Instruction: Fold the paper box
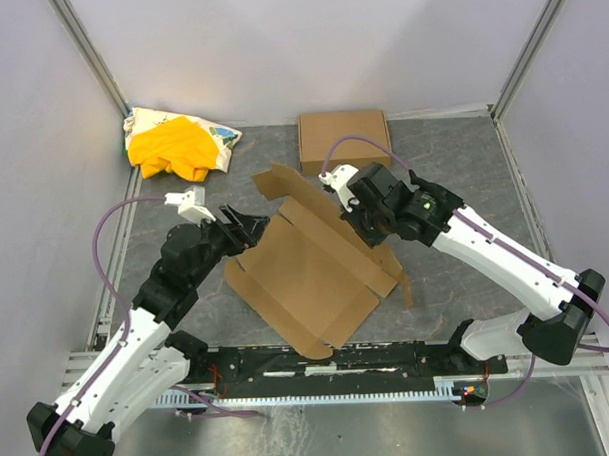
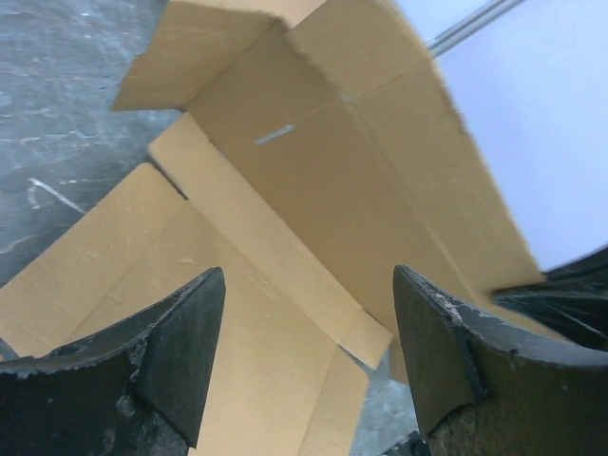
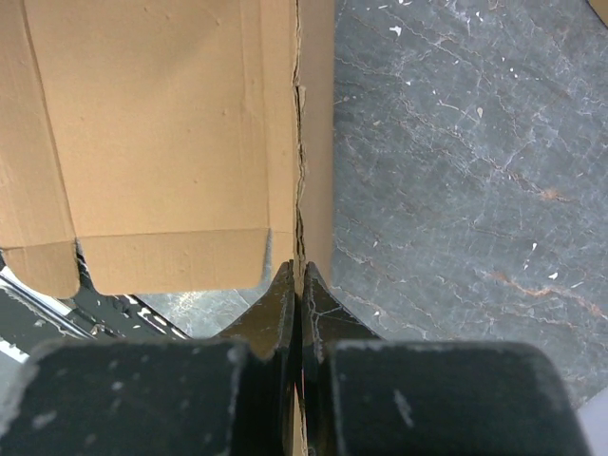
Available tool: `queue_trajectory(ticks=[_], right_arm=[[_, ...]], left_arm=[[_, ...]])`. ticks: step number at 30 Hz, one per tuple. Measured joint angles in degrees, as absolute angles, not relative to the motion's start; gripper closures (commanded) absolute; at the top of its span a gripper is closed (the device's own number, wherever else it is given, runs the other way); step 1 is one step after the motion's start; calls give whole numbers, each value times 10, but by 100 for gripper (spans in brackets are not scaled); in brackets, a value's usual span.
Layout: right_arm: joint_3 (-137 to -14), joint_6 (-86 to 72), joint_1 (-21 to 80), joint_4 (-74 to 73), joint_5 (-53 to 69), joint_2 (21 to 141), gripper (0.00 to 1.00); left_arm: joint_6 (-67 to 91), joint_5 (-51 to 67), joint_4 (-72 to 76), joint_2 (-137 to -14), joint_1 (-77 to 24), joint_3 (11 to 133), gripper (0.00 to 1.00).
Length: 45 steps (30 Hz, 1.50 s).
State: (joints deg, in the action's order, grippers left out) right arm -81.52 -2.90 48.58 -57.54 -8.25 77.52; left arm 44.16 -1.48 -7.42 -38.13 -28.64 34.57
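The paper box (image 1: pixel 311 273) is a brown die-cut sheet lying opened out on the grey table, its far side wall (image 1: pixel 314 203) raised. My right gripper (image 1: pixel 356 208) is shut on the edge of that raised wall; in the right wrist view the cardboard edge (image 3: pixel 302 142) runs straight into the closed jaws (image 3: pixel 299 271). My left gripper (image 1: pixel 256 222) is open and empty at the sheet's left corner. In the left wrist view its fingers (image 2: pixel 180 342) frame the sheet's floor (image 2: pixel 237 313) and the raised wall (image 2: pixel 380 171).
A flat closed brown box (image 1: pixel 343 137) lies at the back centre. A yellow cloth bundle (image 1: pixel 177 144) on a white bag sits at the back left. A metal rail (image 1: pixel 329 365) runs along the near edge. Grey walls enclose the table.
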Motion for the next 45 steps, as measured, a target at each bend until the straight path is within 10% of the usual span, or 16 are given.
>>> queue_trajectory(ticks=[21, 45], right_arm=[[-828, -9, 435, -591, -25, 784, 97], [-861, -56, 338, -586, 98, 851, 96]], left_arm=[[315, -71, -17, -423, -286, 327, 14], [439, -25, 156, -825, -286, 385, 18]])
